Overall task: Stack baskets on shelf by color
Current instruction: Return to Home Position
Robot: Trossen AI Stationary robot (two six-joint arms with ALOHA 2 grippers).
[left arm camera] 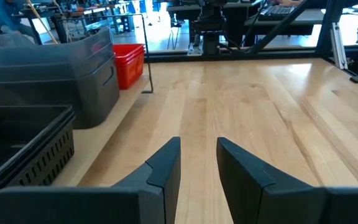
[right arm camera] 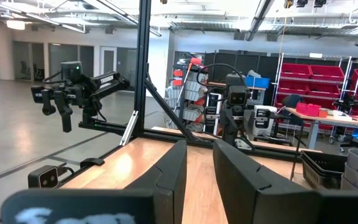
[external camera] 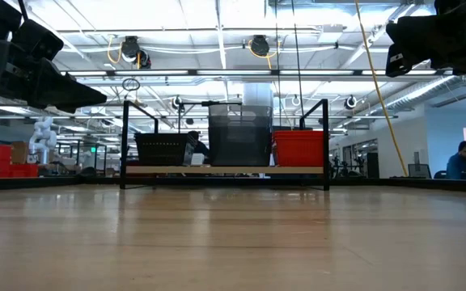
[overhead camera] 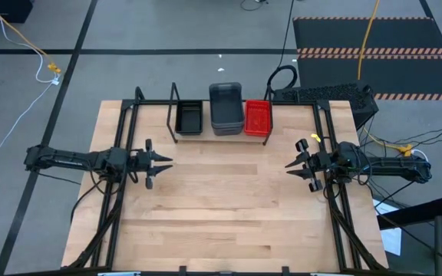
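Left gripper hangs at 9 o'clock over the table, fingers slightly apart, holding nothing. On the shelf at 12 o'clock we've got the black baskets, the taller grey stack, then the red baskets (can't count layers from here). We'd guess they're light, stiff perforated plastic, easiest pinched by one rim wall. Right gripper sits at 3 o'clock, fingers also apart, empty.
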